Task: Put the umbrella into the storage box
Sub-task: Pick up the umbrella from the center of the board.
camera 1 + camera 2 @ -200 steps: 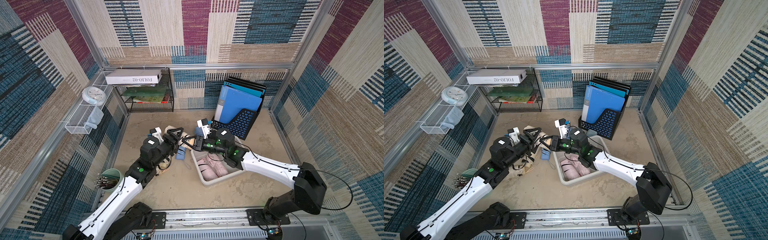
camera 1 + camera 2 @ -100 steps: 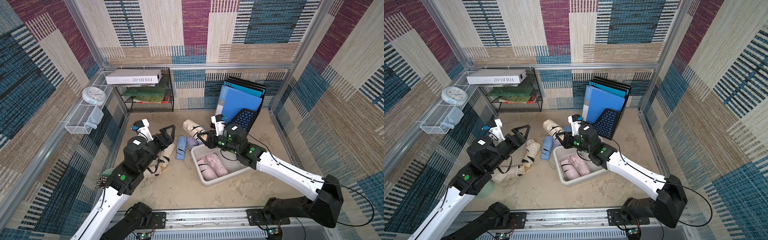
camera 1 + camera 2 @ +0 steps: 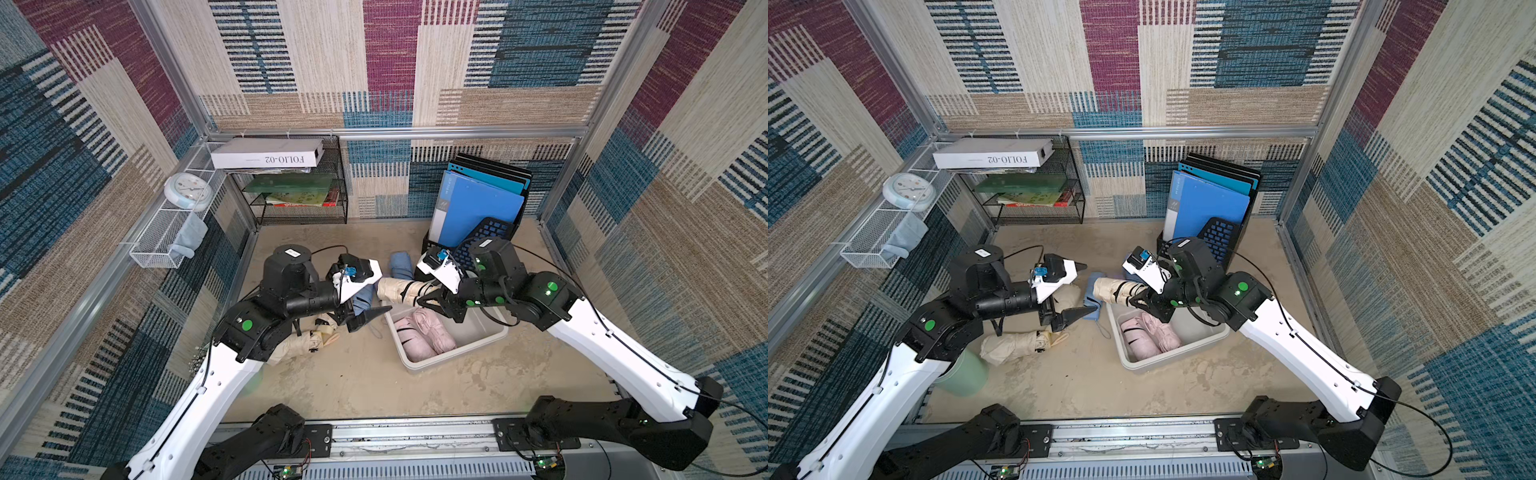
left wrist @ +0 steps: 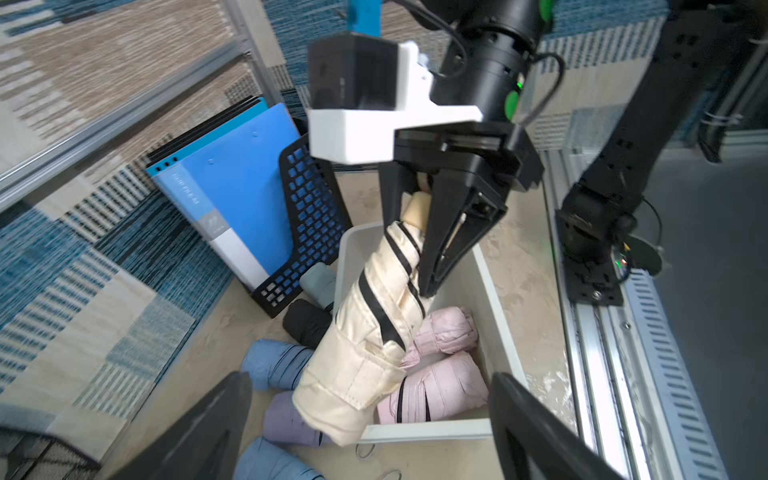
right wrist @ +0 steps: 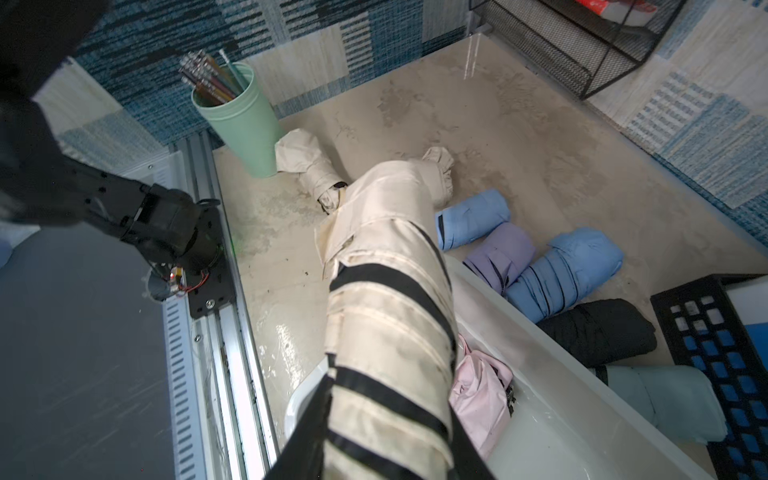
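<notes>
My right gripper is shut on the handle end of a cream folded umbrella with black stripes. It holds the umbrella aslant above the left end of the off-white storage box. The free end of the umbrella sticks out past the storage box's rim. My left gripper is open and empty, and its jaws stand wide on either side of that free end without touching it. In the right wrist view, black fingers clamp the umbrella. Two pink folded umbrellas lie in the box.
Blue, purple, black and grey folded umbrellas lie on the floor behind the box. Another cream one lies under my left arm. A black file holder with blue folders, a green pencil cup and a wire shelf stand around.
My left gripper let go of the umbrella, drew back to the left, then swung back toward its free end with wider jaws. My right gripper carried the umbrella over the box.
</notes>
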